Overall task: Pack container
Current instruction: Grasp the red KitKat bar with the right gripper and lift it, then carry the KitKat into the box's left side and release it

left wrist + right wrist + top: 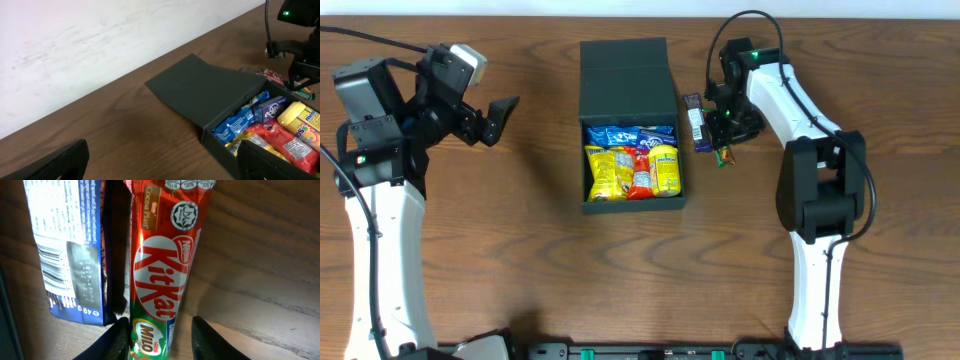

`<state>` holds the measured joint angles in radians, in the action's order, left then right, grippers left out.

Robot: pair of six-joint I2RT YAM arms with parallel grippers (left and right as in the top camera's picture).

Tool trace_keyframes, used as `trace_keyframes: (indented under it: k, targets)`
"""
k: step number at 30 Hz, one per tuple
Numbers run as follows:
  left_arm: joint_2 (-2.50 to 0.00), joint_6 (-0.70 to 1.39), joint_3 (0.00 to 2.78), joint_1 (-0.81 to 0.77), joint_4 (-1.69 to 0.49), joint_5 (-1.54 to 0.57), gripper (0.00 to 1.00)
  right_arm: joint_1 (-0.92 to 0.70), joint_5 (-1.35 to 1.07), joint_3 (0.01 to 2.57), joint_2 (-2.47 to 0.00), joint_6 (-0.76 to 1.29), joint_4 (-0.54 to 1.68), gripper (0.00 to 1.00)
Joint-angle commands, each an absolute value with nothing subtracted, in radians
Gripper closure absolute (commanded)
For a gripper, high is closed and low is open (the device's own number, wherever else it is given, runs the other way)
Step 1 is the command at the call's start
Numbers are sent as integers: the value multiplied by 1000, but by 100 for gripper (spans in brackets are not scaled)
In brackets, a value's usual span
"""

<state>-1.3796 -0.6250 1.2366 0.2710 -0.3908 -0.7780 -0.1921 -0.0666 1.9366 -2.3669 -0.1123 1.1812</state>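
The left fingers (50, 164) hang spread apart, holding nothing. In the middle of the table (540, 150) sits the container (632, 207), lid back, snack packets (632, 165) inside. Just right of it, the right fingers (116, 341) stand parted astride a KitKat bar (160, 275).

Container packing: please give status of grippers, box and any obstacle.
Left gripper open, empty. Right gripper open, straddling KitKat bar on table. Container open, snacks inside. Blue packet close beside bar.
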Motion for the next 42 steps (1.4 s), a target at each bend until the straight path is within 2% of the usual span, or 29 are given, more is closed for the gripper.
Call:
trace_keyframes:
  k: [1,11,15,21,28,37,42]
  targets:
    - [-1386,-621,1242,268,-387,-775,5,-198,-60,1921,-2376,-101,1174,62]
    - [-1386,-621,1243,268,-388,-775,5,-198,-60,1921,-2376,-101,1166,80]
    - [-1386,-621,1243,268,-388,-775,5,-198,-60,1921,-2376,-87,1166,83]
    - [-1386,-621,1243,268,-388,-775,5,-195,-60,1931,-2375,9,1171,99]
    - [-1386,-621,1243,268,-388,-775,5,-195,-60,2041,-2373,74,1247,99]
    - [-1386,-622,1243,268,-381,-775,5,-226,-62,2371,-2358,170,1434,99]
    - [-1386,-622,1243,268,-367,-775,5,-297,-201,2472,-2358,240,1501,98]
